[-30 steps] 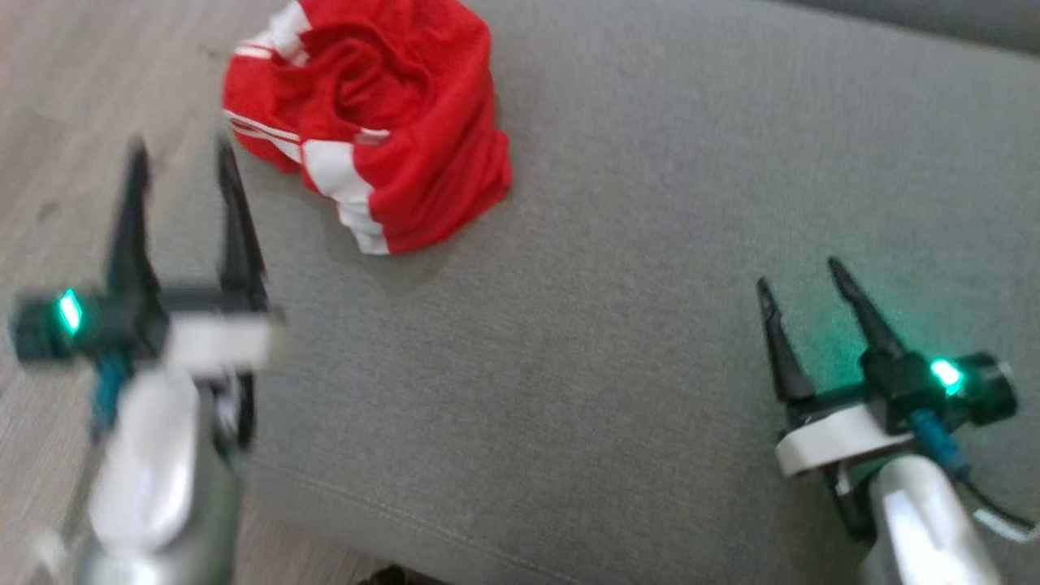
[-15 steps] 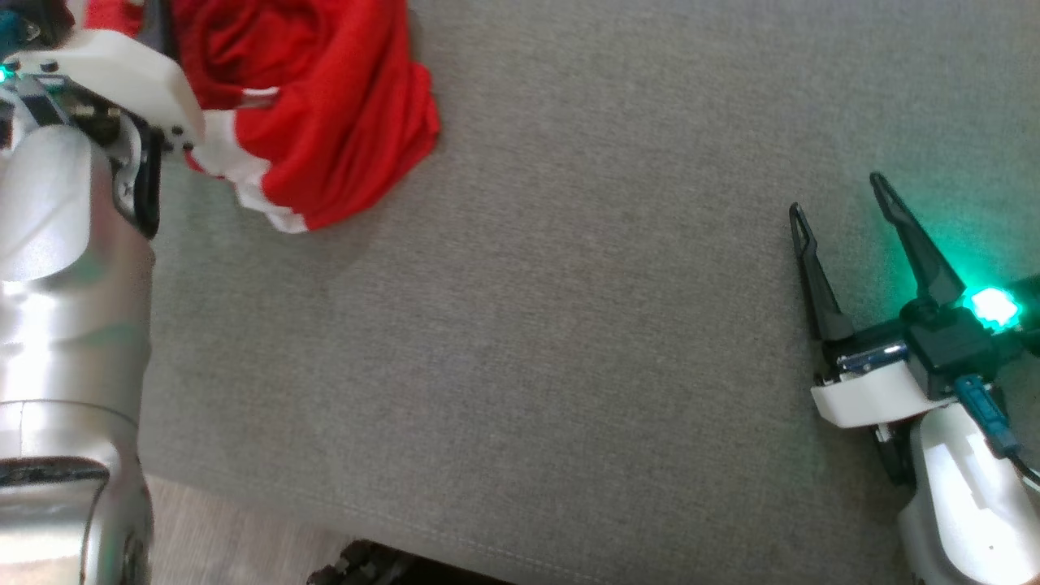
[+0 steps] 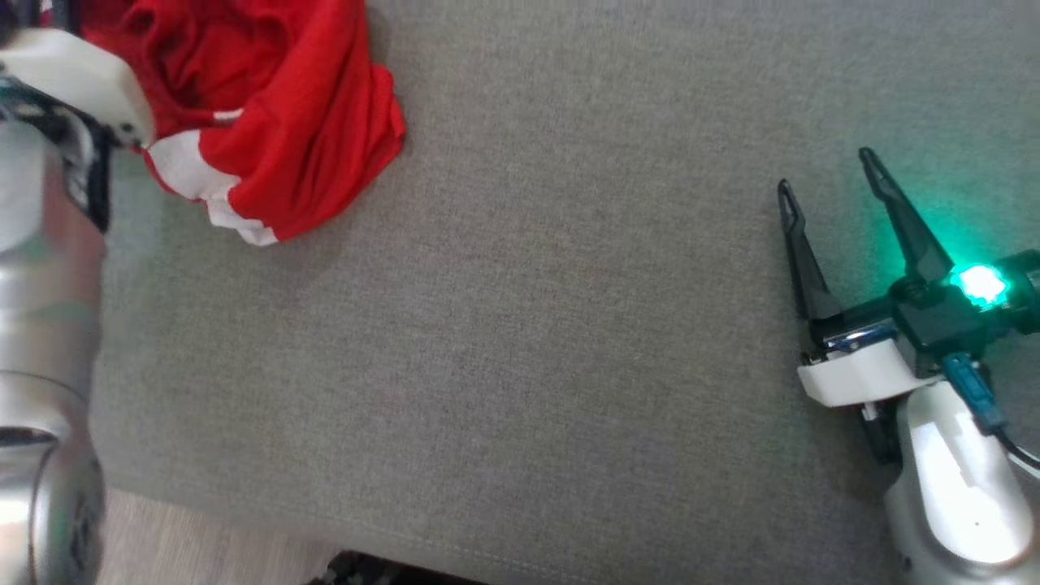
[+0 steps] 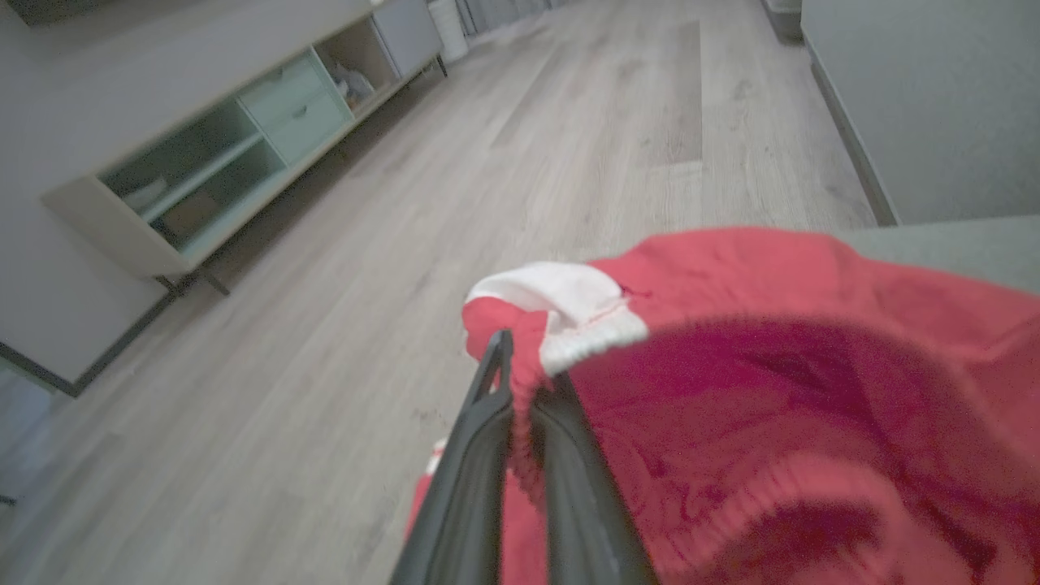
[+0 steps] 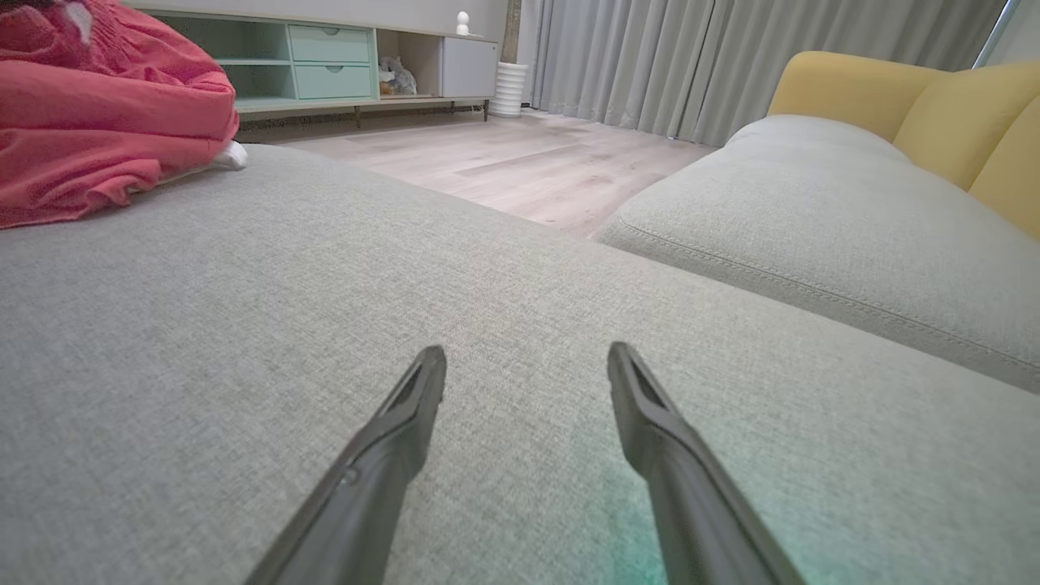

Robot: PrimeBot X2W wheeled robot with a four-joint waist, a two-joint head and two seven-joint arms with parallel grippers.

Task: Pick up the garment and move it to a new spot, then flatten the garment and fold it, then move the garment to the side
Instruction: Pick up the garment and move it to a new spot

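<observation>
left gripper [image 4: 526, 370] clamped on red garment [image 3: 268, 122] at sofa cushion's [image 3: 528, 325] left edge. right gripper [image 3: 826, 172] wide open, empty, over the cushion.

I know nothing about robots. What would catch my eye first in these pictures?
The crumpled red garment with white bands stands out most, lying on the grey cushion at the upper left of the head view. The left gripper is pinched shut on a fold of it beside the white trim. At the right, the right gripper stands open above bare cushion, a green light glowing behind its fingers.
</observation>
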